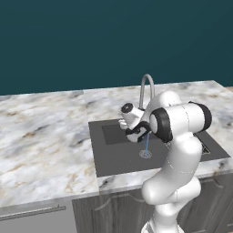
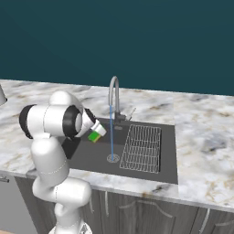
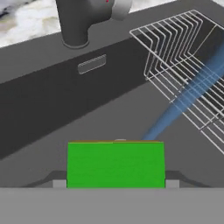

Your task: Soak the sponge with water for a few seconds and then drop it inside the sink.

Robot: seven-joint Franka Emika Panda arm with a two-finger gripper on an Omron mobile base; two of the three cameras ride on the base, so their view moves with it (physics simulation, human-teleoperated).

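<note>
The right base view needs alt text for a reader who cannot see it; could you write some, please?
The gripper holds the green sponge over the sink, left of the water falling from the faucet to the drain. A wire rack fills the sink's right side.

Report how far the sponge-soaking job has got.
Done: water is running from the faucet, and the gripper holds the sponge over the sink. In hand: the sponge sits beside the stream, apparently not under it. Left: soaking, then dropping it in.
</note>
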